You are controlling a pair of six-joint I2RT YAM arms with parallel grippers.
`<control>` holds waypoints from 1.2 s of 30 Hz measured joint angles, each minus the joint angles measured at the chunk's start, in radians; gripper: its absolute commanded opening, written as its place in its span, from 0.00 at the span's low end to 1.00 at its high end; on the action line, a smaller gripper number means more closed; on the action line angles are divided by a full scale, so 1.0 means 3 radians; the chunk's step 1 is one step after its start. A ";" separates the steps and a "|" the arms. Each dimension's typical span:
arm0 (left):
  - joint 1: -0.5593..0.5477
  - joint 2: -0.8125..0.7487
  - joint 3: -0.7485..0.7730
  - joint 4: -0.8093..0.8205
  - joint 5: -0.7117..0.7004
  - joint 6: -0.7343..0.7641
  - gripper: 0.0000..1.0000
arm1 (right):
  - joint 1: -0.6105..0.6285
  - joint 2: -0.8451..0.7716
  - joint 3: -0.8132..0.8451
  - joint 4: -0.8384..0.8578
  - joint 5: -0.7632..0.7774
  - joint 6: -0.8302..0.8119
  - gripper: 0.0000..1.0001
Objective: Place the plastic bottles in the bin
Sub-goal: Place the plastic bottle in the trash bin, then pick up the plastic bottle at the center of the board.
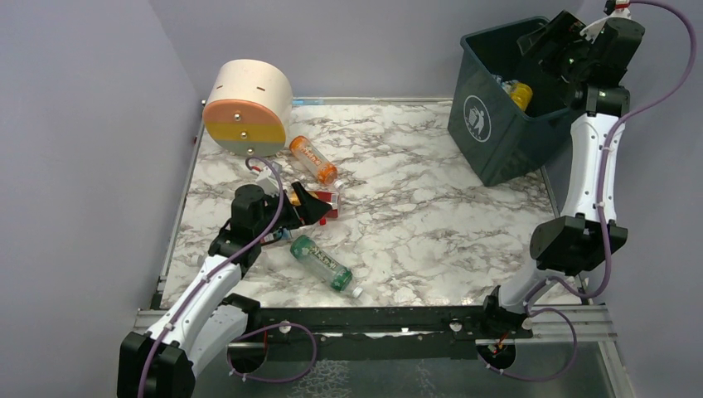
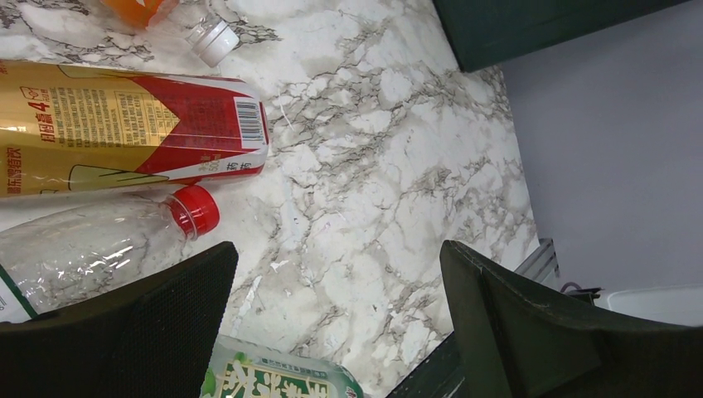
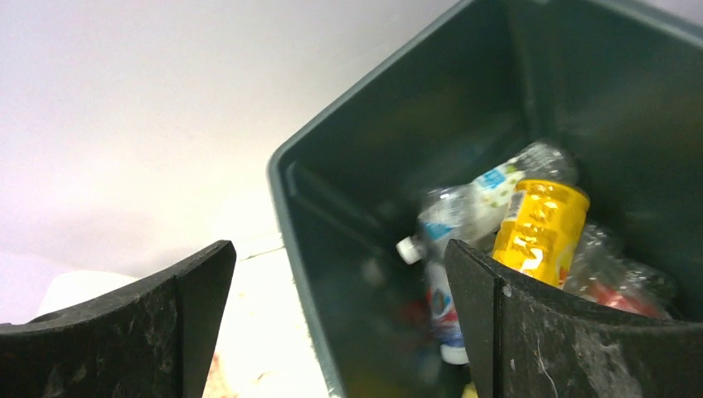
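Observation:
The dark teal bin (image 1: 497,124) stands at the back right, tilted. My right gripper (image 1: 549,46) hovers over its opening, open and empty. In the right wrist view (image 3: 340,278) the bin's wall (image 3: 365,174) holds a yellow bottle (image 3: 539,228), a blurred clear bottle with a blue label (image 3: 472,207) and others. My left gripper (image 1: 319,206) is open and empty, low over the table (image 2: 338,249). Beside it lie a gold-and-red labelled bottle (image 2: 124,124), a clear red-capped bottle (image 2: 99,240) and a green bottle (image 2: 282,377). The green bottle (image 1: 323,264) and an orange bottle (image 1: 313,160) also lie on the table.
A cream cylinder with an orange and green face (image 1: 249,106) lies at the back left. The marble tabletop (image 1: 431,215) has a metal rail along its near edge. Grey walls close in on both sides. The right arm's elbow (image 1: 576,240) stands at the table's right edge.

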 measured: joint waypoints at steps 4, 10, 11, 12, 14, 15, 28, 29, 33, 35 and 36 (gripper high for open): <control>0.0000 0.0004 0.0127 -0.0155 -0.0003 -0.0020 0.99 | 0.0051 -0.0159 -0.0156 0.0018 -0.0343 0.0023 1.00; 0.0000 0.0019 0.0458 -0.0720 -0.0107 -0.0108 0.99 | 0.0626 -0.0449 -0.0490 0.0004 -0.0548 -0.0074 0.99; 0.0000 0.0018 0.0495 -0.0819 -0.0145 -0.0149 0.99 | 0.0786 -0.0506 -0.0589 0.0009 -0.0570 -0.0106 0.99; 0.0000 0.0013 0.0515 -0.0908 -0.0183 -0.0192 0.99 | 0.0896 -0.0548 -0.0673 0.0015 -0.0585 -0.0127 0.99; 0.0000 -0.0005 0.0530 -0.1062 -0.0242 -0.0287 0.99 | 0.1179 -0.0664 -0.0940 0.0022 -0.0626 -0.0188 0.98; 0.0000 -0.0020 0.0532 -0.1166 -0.0268 -0.0362 0.99 | 0.1280 -0.0712 -0.1061 0.0014 -0.0637 -0.0207 0.97; 0.0000 -0.0308 0.0579 -0.2155 -0.1001 -0.0926 0.99 | 0.2848 -0.0999 -0.2583 0.0083 -0.0659 -0.0487 0.95; 0.0000 -0.0310 0.0609 -0.2182 -0.1066 -0.0921 0.99 | 0.2926 -0.0999 -0.2698 0.0095 -0.0652 -0.0490 0.95; 0.0000 -0.0310 0.0769 -0.2190 -0.1240 -0.0825 0.99 | 0.3136 -0.0999 -0.3051 0.0195 -0.0631 -0.0486 0.92; 0.0000 -0.0310 0.0838 -0.2162 -0.1270 -0.0748 0.99 | 0.3223 -0.0999 -0.3169 0.0256 -0.0613 -0.0484 0.90; 0.0000 -0.0310 0.0879 -0.2145 -0.1280 -0.0689 0.99 | 0.3264 -0.0999 -0.3204 0.0275 -0.0603 -0.0484 0.90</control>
